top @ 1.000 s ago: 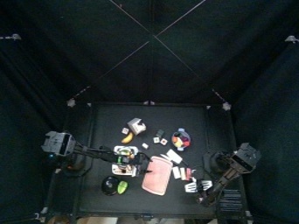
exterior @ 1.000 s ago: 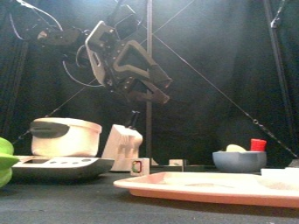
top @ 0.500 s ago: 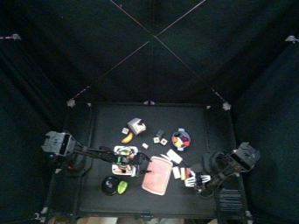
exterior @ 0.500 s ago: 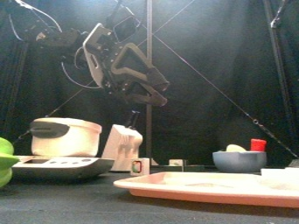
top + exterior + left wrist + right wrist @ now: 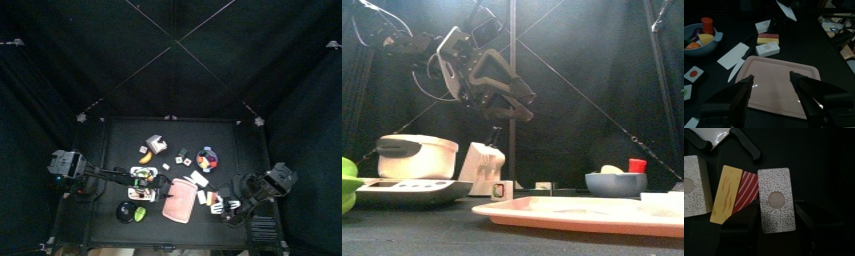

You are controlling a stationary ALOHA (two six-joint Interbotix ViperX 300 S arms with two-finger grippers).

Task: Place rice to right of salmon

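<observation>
In the top view, the pink cutting board is lying flat near the table's (image 5: 114, 135) near edge, a little left of the middle. The left arm is reaching in from the left and resting over the things left of the slab. The right gripper (image 5: 230, 206) is hanging just right of a cluster of small pale pieces beside the slab's right edge. These pieces are too small to be told apart here.

In the front view, the pink slab is stretching across the near right. A white cooker-like pot (image 5: 416, 156) and a white knife block are standing to the left, and a blue bowl (image 5: 613, 184) at the far right. A black arm (image 5: 482, 82) is hanging high at the left; it is the left arm.

In the left wrist view, the left gripper (image 5: 774, 96) is being held open, its jaws spread above the pink cutting board. The rice (image 5: 767, 49) is lying just beyond the slab's right edge, not touching it. An orange-topped piece (image 5: 769, 38) is touching the rice, and a white-bladed cleaver is lying nearby.

In the right wrist view, the right gripper (image 5: 775, 225) is being held wide open and empty over a white speckled piece (image 5: 774, 200). A red-striped piece (image 5: 747, 190) and a yellow piece (image 5: 725, 193) are lying beside that piece.
</observation>
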